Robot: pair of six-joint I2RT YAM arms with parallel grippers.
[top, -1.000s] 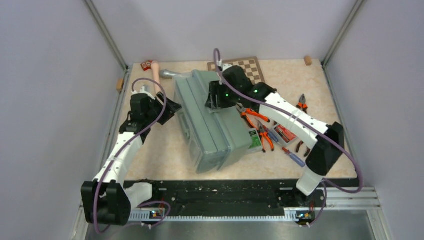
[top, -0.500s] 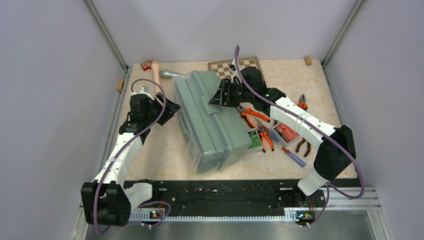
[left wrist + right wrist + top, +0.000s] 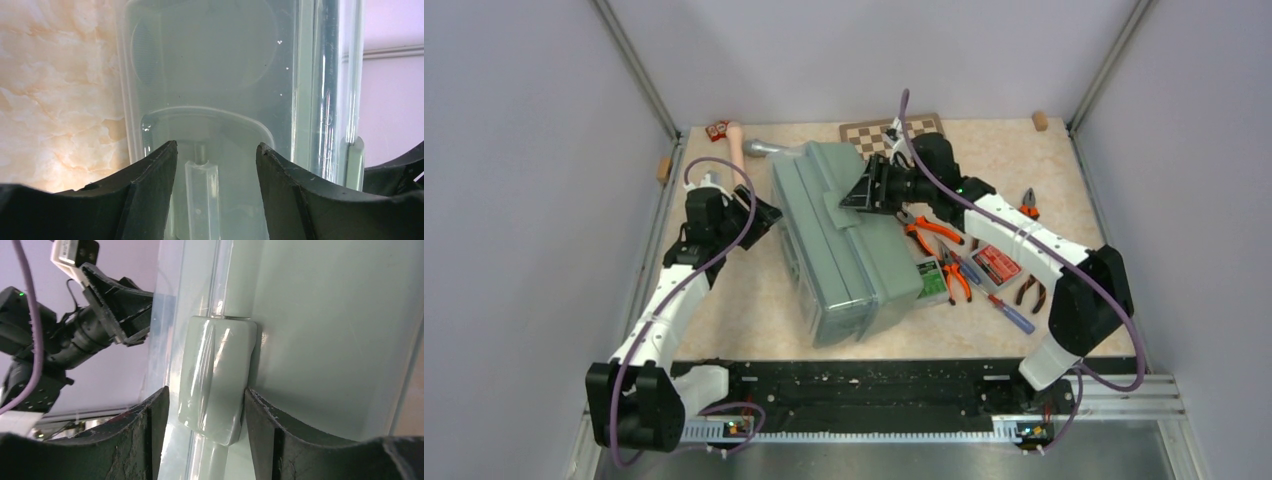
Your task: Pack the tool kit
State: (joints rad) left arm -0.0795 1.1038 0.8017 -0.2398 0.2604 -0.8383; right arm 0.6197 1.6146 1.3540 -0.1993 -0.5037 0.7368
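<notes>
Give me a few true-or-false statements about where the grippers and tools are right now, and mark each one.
1. The right gripper straddles a latch on the toolbox. True.
2. The orange-handled pliers are inside the toolbox. False: they lie on the table, to the toolbox's right.
3. The left gripper is shut on the hammer. False: it is open at the toolbox's translucent lid; the hammer lies apart, near the far edge.
4. The chessboard lies at the table's far edge. True.

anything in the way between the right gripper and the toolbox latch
Nothing visible. The latch on the toolbox sits right between the fingers of the right gripper, with no other object in the gap.
</notes>
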